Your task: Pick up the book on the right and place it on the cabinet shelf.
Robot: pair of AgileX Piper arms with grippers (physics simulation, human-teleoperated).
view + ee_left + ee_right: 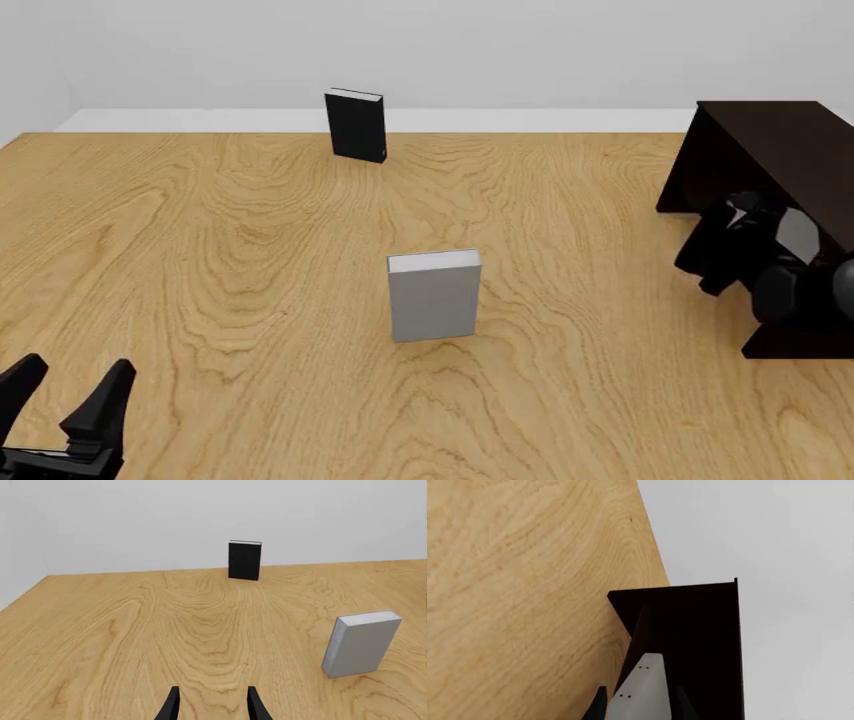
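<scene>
Left wrist view: the left gripper (212, 705) stands parted and holds nothing; ahead of its jaws stand two upright books, a twin grey book (360, 644) near and off to one side, a black book (245, 560) far.

Front view: the right gripper (738, 237) reaches into the cabinet (774, 140), at the cabinet shelf (801, 345).

Right wrist view: its jaws are clamped on the book (639, 692), one light-grey book, long axis pointing ahead along the fingers into the cabinet.
</scene>
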